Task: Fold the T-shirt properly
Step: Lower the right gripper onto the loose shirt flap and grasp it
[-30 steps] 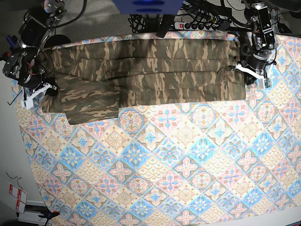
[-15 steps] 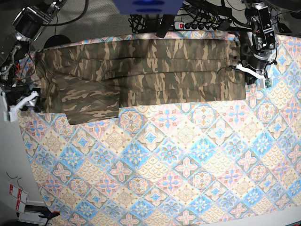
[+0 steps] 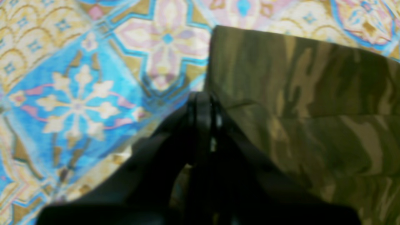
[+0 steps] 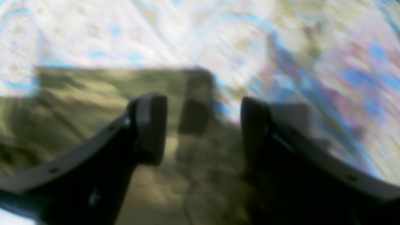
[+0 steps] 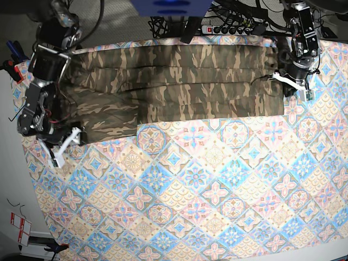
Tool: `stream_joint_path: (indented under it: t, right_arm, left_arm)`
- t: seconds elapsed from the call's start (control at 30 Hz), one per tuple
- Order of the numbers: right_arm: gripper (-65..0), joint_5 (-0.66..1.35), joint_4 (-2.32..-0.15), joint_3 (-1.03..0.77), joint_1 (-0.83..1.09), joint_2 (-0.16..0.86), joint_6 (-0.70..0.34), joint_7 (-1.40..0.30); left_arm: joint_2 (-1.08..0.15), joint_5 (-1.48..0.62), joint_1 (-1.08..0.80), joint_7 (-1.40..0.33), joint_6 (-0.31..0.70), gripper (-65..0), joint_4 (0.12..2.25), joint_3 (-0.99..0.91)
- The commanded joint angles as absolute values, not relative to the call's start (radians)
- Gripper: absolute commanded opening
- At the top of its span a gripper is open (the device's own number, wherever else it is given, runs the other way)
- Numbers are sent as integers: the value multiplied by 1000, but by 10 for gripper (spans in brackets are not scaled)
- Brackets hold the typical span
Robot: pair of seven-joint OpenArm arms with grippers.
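Camouflage cloth is lying in a long folded band along the far edge of the tablecloth (image 5: 217, 179); the T-shirt (image 5: 179, 81) is running nearly from the left edge to the right edge, with one sleeve flap hanging lower at the left end, toward the front; several lengthwise creases are showing across it, so it is already doubled into layers. By its look it is behaving as soft, light, limp fabric; it is likely to drape and sag wherever it is unsupported, and stacked layers may slide apart if only the top one is pinched. The left gripper (image 3: 203, 106) is sitting clenched at the shirt's right-end edge, jaws pressed together; whether cloth is caught between them cannot be told from the wrist view. The right gripper (image 4: 203, 125) is hanging with its jaws spread wide and holding nothing, over the lower corner of the sleeve flap near the left edge; its view is blurred. Best hold, in my judgement, is at corners and hems, taking all layers at once; both ends would need lifting together to keep the band from twisting.
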State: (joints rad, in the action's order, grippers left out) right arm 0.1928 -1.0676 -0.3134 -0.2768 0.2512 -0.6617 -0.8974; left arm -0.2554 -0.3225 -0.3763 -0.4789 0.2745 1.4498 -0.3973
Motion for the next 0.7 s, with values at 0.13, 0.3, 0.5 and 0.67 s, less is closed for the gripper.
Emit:
stream_joint_path:
  t: [0.13, 0.3, 0.5, 0.67]
  right_arm:
    - [-283, 194, -947, -318, -349, 278, -665, -848]
    - [-283, 193, -834, -306, -380, 282, -665, -780]
    - [-283, 193, -782, -219, -401, 282, -659, -746]
    - [-306, 193, -782, -216, -400, 282, -659, -745]
  left_arm:
    - [-272, -329, -372, -456, 277, -650, 1465, -404]
    - [-272, -329, -372, -456, 277, -650, 1463, -404]
    - [-272, -329, -372, -456, 277, -650, 1463, -404]
    - [-271, -329, -372, -456, 277, -650, 1463, -404]
